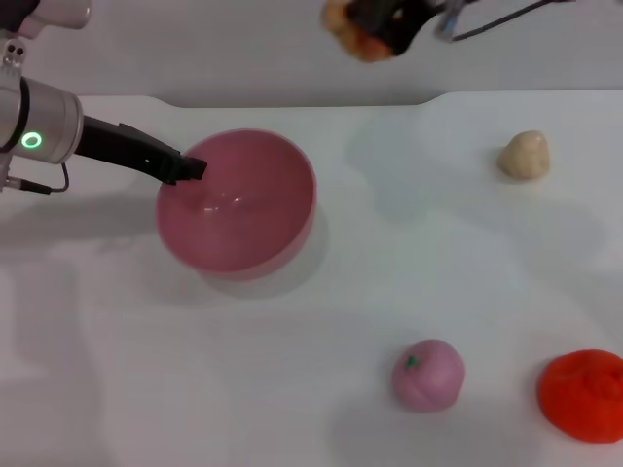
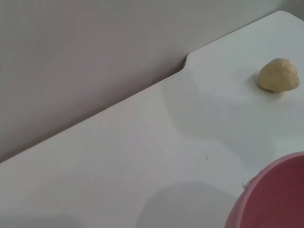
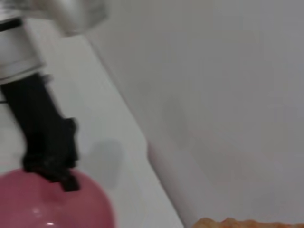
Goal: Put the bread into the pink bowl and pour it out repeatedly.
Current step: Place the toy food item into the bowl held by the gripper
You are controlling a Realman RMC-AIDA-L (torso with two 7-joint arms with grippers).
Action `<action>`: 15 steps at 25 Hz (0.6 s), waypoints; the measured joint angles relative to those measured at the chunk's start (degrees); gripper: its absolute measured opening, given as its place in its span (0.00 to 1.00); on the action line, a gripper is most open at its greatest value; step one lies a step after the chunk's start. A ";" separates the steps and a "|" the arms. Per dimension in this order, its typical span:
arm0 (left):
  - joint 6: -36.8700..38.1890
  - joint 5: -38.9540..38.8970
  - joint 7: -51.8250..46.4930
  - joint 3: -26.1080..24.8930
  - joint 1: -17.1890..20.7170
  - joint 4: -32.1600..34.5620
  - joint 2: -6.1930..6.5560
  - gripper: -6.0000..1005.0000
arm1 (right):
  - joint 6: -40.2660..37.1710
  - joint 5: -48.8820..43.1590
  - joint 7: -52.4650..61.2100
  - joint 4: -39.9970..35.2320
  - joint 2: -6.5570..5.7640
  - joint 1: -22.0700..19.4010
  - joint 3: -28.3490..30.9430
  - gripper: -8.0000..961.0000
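Observation:
The pink bowl is held upright and empty above the white table, left of centre. My left gripper reaches in from the left and is shut on the bowl's far-left rim; the right wrist view shows the same black fingers clamped on the bowl. My right gripper is raised high behind the table, to the right of the bowl, shut on the bread. Only the orange-and-cream end of the bread shows. A sliver of the bread lies at the edge of the right wrist view. The bowl's rim also shows in the left wrist view.
A beige rounded lump lies at the table's far right. A pink peach-like ball with a green stem sits near the front, and an orange fruit at the front right corner. The table's back edge has a step.

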 joint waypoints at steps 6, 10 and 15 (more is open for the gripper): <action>-0.04 2.12 -1.52 0.09 -0.87 0.25 -0.12 0.05 | 0.09 3.42 -0.47 3.09 0.12 1.02 -7.04 0.10; -0.04 2.47 -1.67 0.42 -1.42 0.78 -0.63 0.05 | 1.12 5.53 -0.79 6.20 0.14 1.13 -10.52 0.10; 0.04 2.98 -1.47 0.91 -2.38 0.84 -1.59 0.05 | 2.25 8.43 -2.04 8.21 0.16 1.66 -13.06 0.10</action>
